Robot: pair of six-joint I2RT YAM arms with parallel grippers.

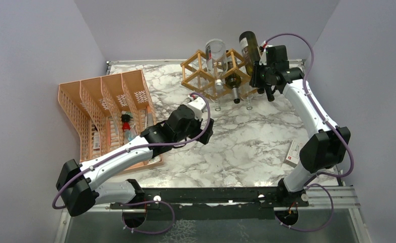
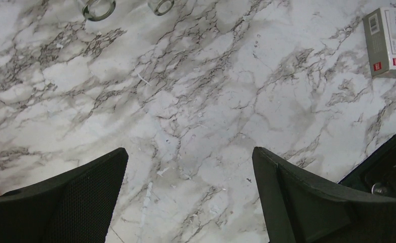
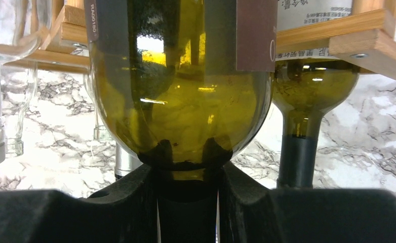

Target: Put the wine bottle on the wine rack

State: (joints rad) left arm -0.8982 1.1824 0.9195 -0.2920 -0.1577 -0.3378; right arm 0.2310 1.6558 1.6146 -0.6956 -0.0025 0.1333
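One neck-hold: right pincer [image 3: 187, 169] clamps the wine bottle [image 3: 181, 101], left pincer [image 2: 188, 195] gapes; square it to a free wine rack [image 1: 198, 72] cell.

The wine bottle [image 3: 181, 101] runs off the top of the right wrist view, its neck buried between the fingers [image 3: 125, 202] of the right gripper [image 3: 186, 174] — label print unreadable. The left wrist view crops a small box [image 2: 391, 40] and two glass rims [image 2: 97, 7]. Items inside the orange organizer [image 1: 74, 109] are too small to name.
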